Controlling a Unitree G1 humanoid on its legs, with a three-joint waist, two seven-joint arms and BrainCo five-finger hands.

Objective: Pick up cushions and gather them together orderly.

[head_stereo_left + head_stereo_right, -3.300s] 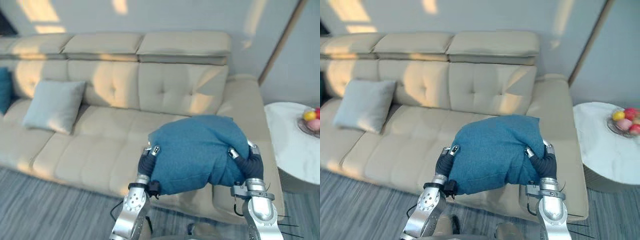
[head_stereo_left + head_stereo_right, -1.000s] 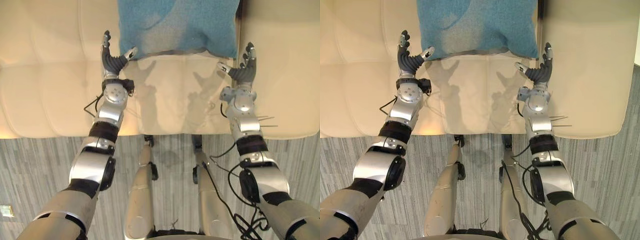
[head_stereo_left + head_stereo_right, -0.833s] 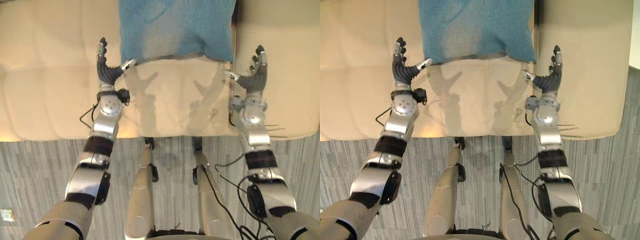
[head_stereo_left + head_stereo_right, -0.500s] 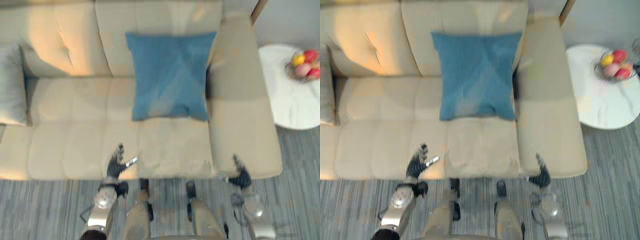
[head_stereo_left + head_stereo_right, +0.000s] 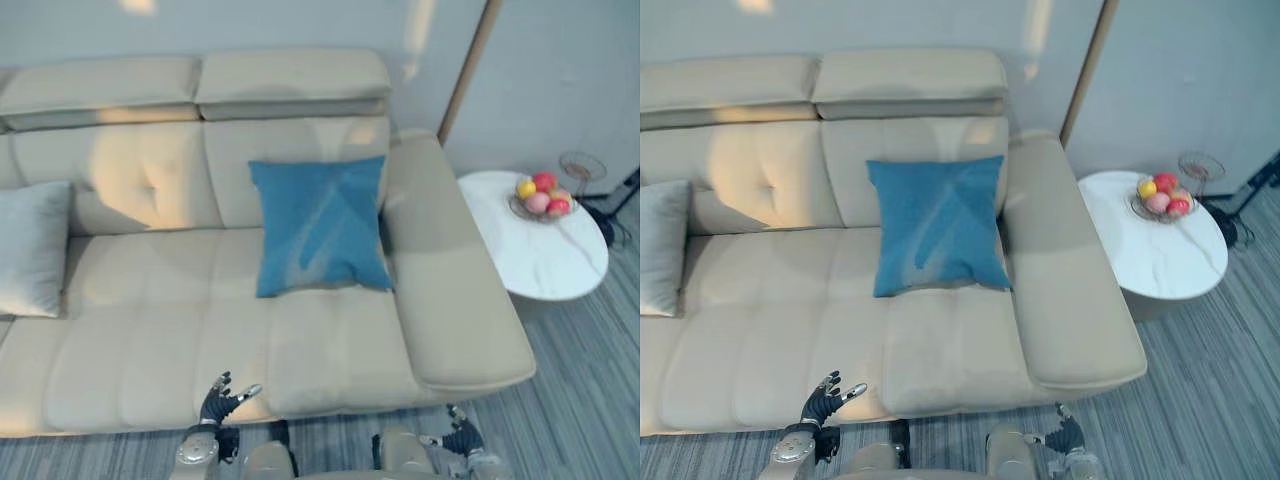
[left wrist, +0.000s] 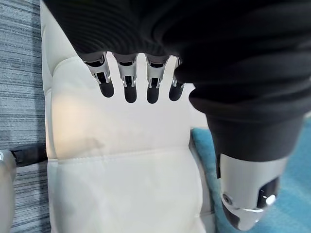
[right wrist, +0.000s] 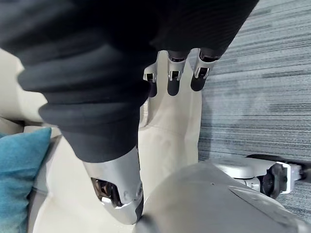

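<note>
Far beyond the silver, dark-tipped left hand (image 5: pixel 213 402), the square fabric cushion (image 5: pixel 320 225) is plain teal-blue and the button-tufted leather sofa (image 5: pixel 140 310) cream. Off to that hand's left, a second square cushion (image 5: pixel 32 248) is plain pale grey. By the right hand (image 5: pixel 461 437) the floor (image 5: pixel 580 390) is grey, finely striped; the round side table (image 5: pixel 550 265) white, its fruit (image 5: pixel 540 194) yellow, red, pink.

Blue cushion (image 5: pixel 320 225): square, teal-blue fabric, plump. It is leaning upright against the backrest (image 5: pixel 150 190) of the beige sofa (image 5: pixel 150 330), sitting at the seat's right end, just beside the armrest (image 5: pixel 450 300).

Grey cushion (image 5: pixel 30 250): square, pale grey. It is leaning against the backrest at the left end, sitting well apart from the blue one.
</note>
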